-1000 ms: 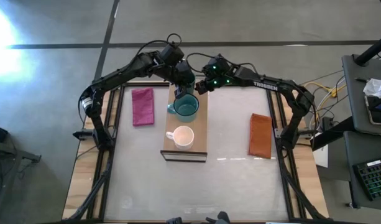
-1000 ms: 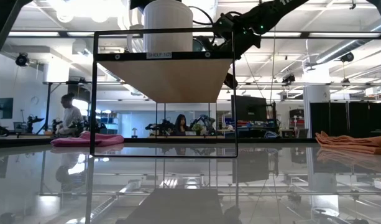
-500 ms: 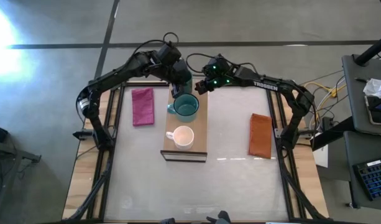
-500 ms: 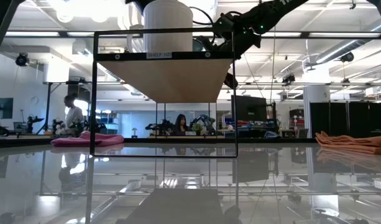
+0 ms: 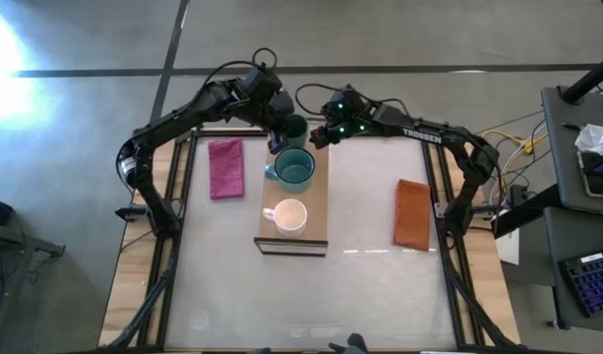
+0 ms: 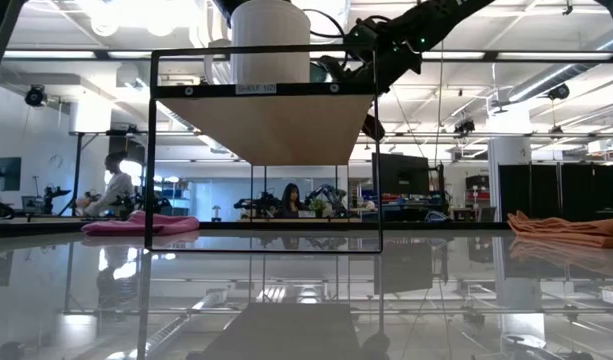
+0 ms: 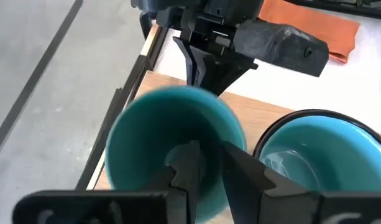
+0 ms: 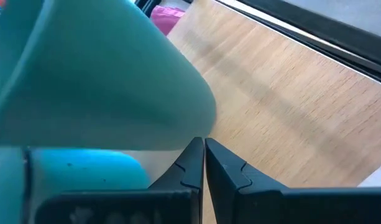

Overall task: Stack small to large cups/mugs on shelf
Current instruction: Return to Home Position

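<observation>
Three cups stand in one row along the shelf (image 5: 317, 197): the small dark green cup (image 7: 146, 134) at the end that lies uppermost in the high view, the teal mug (image 5: 295, 170) just beside it in the middle, and the white mug (image 5: 290, 217) toward the other end, a little apart. We see the pink cloth (image 5: 225, 167) lying left of the board and the orange cloth (image 5: 412, 213) well apart on its right. Both grippers crowd the green cup: the left gripper (image 7: 209, 152) hovers just by it, on its left in the high view, its jaws parted by a narrow gap with nothing held between them, while the right gripper (image 8: 204, 152) hangs just beyond the cup, its jaws pressed together on nothing. The left wrist view gives us the cup's teal inside and the right gripper pointing down behind it, where the high view gives only a dark round spot. In the low view the white mug stands foremost on the shelf and blocks the green cup, and a person (image 6: 113, 186) shows in the room behind
</observation>
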Controlling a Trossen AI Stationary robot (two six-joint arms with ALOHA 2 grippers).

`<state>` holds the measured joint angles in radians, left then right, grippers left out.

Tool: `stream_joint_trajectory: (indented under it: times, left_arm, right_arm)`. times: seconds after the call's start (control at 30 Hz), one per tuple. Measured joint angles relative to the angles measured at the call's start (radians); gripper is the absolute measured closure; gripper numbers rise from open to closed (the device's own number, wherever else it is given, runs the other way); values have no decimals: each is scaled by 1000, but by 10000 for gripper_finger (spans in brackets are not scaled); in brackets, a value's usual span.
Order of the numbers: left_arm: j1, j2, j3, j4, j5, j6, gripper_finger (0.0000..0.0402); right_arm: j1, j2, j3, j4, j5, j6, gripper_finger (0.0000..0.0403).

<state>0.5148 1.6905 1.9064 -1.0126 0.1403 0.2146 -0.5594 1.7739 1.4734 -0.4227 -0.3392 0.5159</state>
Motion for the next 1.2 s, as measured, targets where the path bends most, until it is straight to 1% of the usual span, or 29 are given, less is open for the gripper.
stream_joint_trajectory:
  times: [0.07, 0.13, 0.23, 0.3, 0.33, 0.47, 0.57, 0.6, 0.7, 0.73, 0.77, 0.8, 0.83, 0.87, 0.93, 0.97, 1.0, 1.03, 1.07, 1.13, 1.17, 1.2]
  left_arm:
    - [0, -11, 0, -1, -9, 0, 351]
    - [0, -27, 0, -26, -42, 0, 351]
    - [0, -51, 0, -98, -108, -2, 351]
    - [2, -78, -1, -147, -123, -13, 351]
    - [2, -97, -2, -162, -122, -28, 351]
    - [-1, -196, -3, -156, -72, -86, 351]
    - [-29, -265, -3, -132, -72, -145, 351]
    - [-35, -285, -3, -124, -71, -190, 351]
    - [-45, -340, -3, -113, -64, -419, 351]
    - [-52, -354, -3, -113, -52, -452, 351]
    - [-62, -367, -3, -113, -25, -445, 351]
    - [-75, -382, -6, -111, 10, -405, 351]
    - [-93, -398, -16, -106, 47, -354, 351]
    - [-115, -416, -37, -92, 76, -325, 351]
    - [-168, -460, -118, 3, 110, -350, 351]
    - [-193, -492, -181, 71, 110, -371, 351]
    - [-217, -530, -259, 155, 110, -393, 351]
    - [-240, -573, -346, 256, 109, -417, 351]
    - [-264, -622, -441, 376, 113, -437, 351]
    - [-307, -717, -631, 609, 124, -484, 351]
    - [-324, -764, -723, 718, 132, -508, 351]
    - [-331, -806, -801, 804, 133, -525, 351]
  right_arm:
    - [-3, -11, 1, -3, 1, -1, 394]
    - [-6, -26, 1, -21, 13, -16, 394]
    - [-17, -60, 2, -81, 73, -53, 394]
    - [-28, -92, 2, -121, 111, -73, 394]
    - [-33, -110, 2, -138, 113, -84, 394]
    - [-34, -219, 2, -137, 92, -136, 394]
    - [-22, -328, 9, -138, 132, -62, 394]
    - [-20, -366, 9, -150, 134, -34, 394]
    - [-20, -473, 8, -151, 132, -26, 394]
    - [-18, -506, 8, -149, 131, -25, 394]
    - [-16, -538, 8, -142, 131, 4, 394]
    - [-15, -572, 8, -138, 131, 59, 394]
    - [-9, -605, 6, -130, 120, 74, 394]
    - [4, -637, 4, -116, 85, 38, 394]
    - [64, -704, -13, -93, -38, -88, 394]
    - [112, -733, -35, -77, -81, -116, 394]
    - [174, -760, -71, -45, -92, -114, 394]
    - [243, -784, -119, 3, -83, -94, 394]
    - [324, -803, -185, 66, -44, -67, 394]
    - [467, -831, -331, 222, 83, -38, 394]
    - [508, -845, -396, 297, 129, -40, 394]
    - [525, -868, -452, 338, 151, -42, 394]
